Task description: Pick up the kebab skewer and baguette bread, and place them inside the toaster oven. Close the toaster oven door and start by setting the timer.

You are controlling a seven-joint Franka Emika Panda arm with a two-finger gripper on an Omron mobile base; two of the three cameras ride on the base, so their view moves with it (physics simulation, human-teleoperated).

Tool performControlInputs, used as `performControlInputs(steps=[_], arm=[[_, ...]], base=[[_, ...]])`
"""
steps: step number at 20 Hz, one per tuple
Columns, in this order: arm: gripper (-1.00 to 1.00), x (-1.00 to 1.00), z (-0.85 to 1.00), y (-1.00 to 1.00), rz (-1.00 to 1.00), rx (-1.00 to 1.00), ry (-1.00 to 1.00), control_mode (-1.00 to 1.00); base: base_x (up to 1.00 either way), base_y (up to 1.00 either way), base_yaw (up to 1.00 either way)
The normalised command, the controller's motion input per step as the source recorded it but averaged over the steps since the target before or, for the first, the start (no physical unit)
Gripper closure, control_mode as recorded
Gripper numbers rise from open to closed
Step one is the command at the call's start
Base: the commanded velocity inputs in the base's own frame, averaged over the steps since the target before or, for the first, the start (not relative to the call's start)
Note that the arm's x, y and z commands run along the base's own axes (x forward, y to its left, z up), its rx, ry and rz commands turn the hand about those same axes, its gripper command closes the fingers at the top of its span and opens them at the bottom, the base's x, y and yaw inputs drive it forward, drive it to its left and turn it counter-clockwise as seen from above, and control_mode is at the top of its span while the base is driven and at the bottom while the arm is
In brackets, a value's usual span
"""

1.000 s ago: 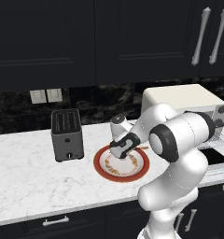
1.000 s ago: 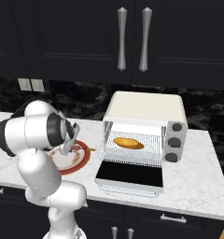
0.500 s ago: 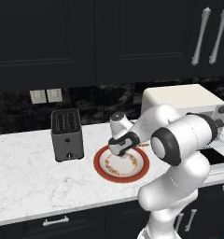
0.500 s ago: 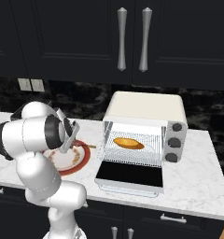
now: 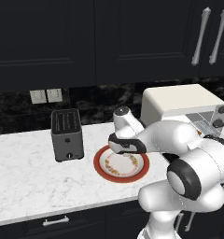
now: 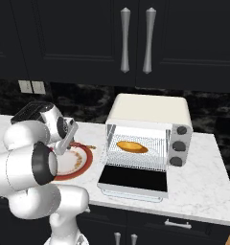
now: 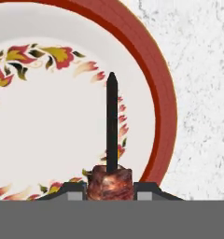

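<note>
the end effector [image 7: 112, 189] has just finished closing: a second ago its tips were partly apart over the plate [image 5: 101, 172], and now they sit clamped on the skewer [image 7: 112, 140], a reddish-brown chunk pinched between them at the bottom of the hand view. in the left base view the hand has also drawn a little toward the plate's back-left rim since then. whether the skewer has left the plate yet i cannot tell; it looks low over it, just above or barely touching.

for the task this reads as the grasp on the second item being made. the baguette [image 6: 132, 147] already lies on the rack inside the oven [image 6: 150, 112], whose door [image 6: 133, 178] hangs open and flat toward the counter's front edge. so what is left, by my judgement, is lifting the skewer, carrying it right along the counter [image 5: 25, 186] to the oven, setting it beside the loaf, then shutting the door and turning the timer knob.

the skewer's long axis runs straight away from the hand, across the line between the tips; its dark pointed end aims across the plate's floral border toward the red rim, on the side nearest bare marble. the grip is at one end, on a chunk rather than the stick, so the free length sticks out ahead and may sag or swing on the lift.
</note>
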Motion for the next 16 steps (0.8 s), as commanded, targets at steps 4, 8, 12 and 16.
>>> performControlInputs(steps=[4, 8, 12, 16], arm=[[1.0, -0.42, 0.46, -0.03, 0.0, 0.0, 0.0, -1.0], [1.0, -0.54, 0.19, -0.12, 0.0, 0.0, 0.0, -1.0], [1.0, -0.35, 0.07, -0.3, 0.0, -0.03, 0.0, -1.0], [1.0, -0.2, 0.39, -0.53, 0.0, 0.0, 0.0, -1.0]], base=[[0.0, 0.0, 0.0], [0.0, 0.0, 0.0], [0.0, 0.0, 0.0], [0.0, 0.0, 0.0]])
